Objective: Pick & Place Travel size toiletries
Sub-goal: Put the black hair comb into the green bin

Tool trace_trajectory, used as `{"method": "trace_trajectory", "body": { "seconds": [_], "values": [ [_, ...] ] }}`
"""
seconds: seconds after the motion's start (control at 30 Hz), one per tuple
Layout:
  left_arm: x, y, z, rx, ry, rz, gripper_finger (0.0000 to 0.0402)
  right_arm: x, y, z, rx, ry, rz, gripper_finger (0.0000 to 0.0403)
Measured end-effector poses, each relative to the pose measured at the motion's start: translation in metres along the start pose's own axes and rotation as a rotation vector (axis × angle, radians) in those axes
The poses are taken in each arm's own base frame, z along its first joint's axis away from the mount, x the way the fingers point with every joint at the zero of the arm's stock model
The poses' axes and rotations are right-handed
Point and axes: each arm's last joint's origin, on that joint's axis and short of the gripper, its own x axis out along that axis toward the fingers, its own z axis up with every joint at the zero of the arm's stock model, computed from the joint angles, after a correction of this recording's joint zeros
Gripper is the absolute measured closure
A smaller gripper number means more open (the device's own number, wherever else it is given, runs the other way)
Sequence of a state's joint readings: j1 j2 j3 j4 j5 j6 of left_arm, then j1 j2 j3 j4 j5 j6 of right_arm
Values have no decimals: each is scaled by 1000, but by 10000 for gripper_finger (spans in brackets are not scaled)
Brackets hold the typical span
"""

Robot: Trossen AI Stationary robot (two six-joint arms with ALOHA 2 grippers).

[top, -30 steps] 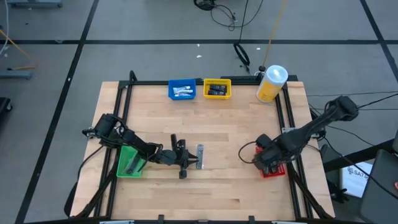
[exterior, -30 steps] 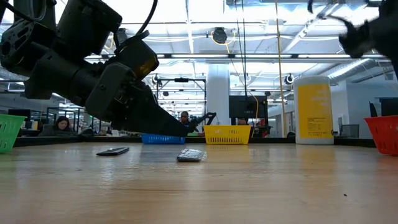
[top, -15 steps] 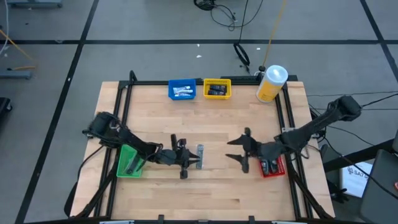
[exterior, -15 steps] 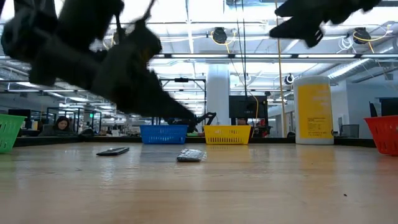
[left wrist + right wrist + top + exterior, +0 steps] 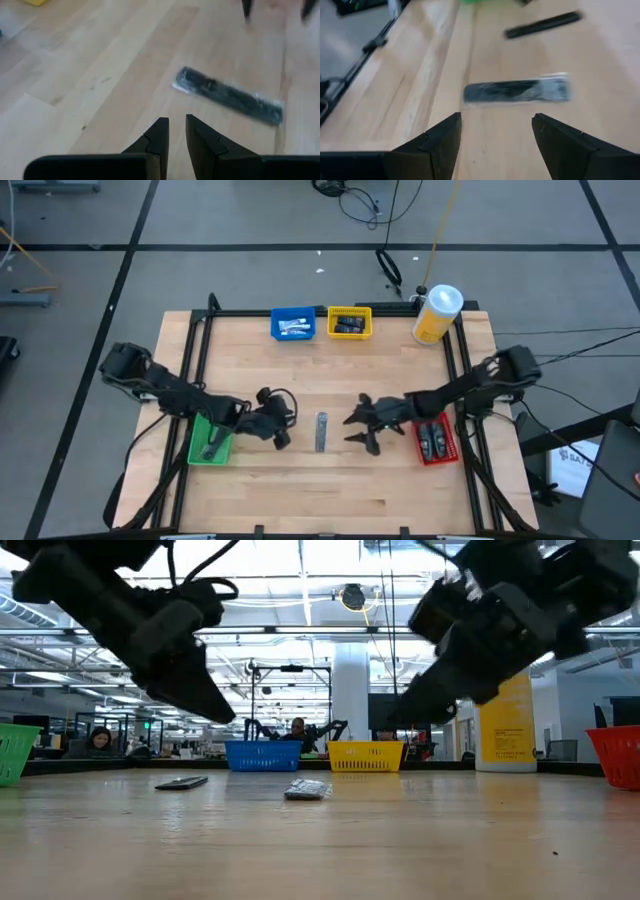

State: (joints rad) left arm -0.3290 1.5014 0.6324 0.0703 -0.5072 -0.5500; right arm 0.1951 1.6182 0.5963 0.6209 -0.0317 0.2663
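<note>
**Two grippers flank a sachet at mid-bench**

We see the right gripper [image 5: 362, 427] low over the middle of the bench [image 5: 330, 370], its fingers [image 5: 437, 145] spread wide with nothing between them. In the right wrist view a silver-and-dark sachet [image 5: 516, 92] lies flat on the wood just ahead of those fingers, untouched. The left gripper [image 5: 281, 430] hangs on the sachet's other side, near it; its fingers [image 5: 159, 135] are nearly together with only a thin gap, and hold nothing. The same sachet [image 5: 228, 95] lies ahead of them in the left wrist view.

From above, the sachet [image 5: 321, 431] sits between the two grippers. A dark flat stick-like item [image 5: 543, 24] lies beyond it in the right wrist view; at bench level it [image 5: 182, 782] rests to one side of the sachet [image 5: 307, 789]. We cannot find it in the overhead view, where the left gripper seems to cover it.

Containers: a blue bin [image 5: 293, 324] holds pale items, a yellow bin [image 5: 349, 322] holds dark ones, both at the far edge. A green bin [image 5: 208, 442] at the left edge is partly hidden by the left arm; something dark lies inside. A red bin [image 5: 436, 442] at the right edge holds dark items. What each piece is we cannot make out. A yellow canister [image 5: 436, 315] with a white lid stands at the far right corner.
</note>
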Motion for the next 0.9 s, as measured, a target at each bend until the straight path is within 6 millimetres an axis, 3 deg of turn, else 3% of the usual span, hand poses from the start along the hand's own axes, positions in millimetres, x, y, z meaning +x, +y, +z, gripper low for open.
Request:
{"method": "trace_trajectory", "body": {
  "seconds": [0.2,0.4,0.63,0.9],
  "values": [
    [26,2,-7,-27,-25,55,339,50,7,4,-93,49,59,184],
    [50,5,-14,-81,-78,107,339,85,15,6,-119,68,74,250],
    [72,-7,-17,-41,-198,-24,339,88,15,1,-119,122,62,339],
    [88,-6,-26,-63,-223,-82,339,78,12,-5,-146,280,23,399]
  ]
}}
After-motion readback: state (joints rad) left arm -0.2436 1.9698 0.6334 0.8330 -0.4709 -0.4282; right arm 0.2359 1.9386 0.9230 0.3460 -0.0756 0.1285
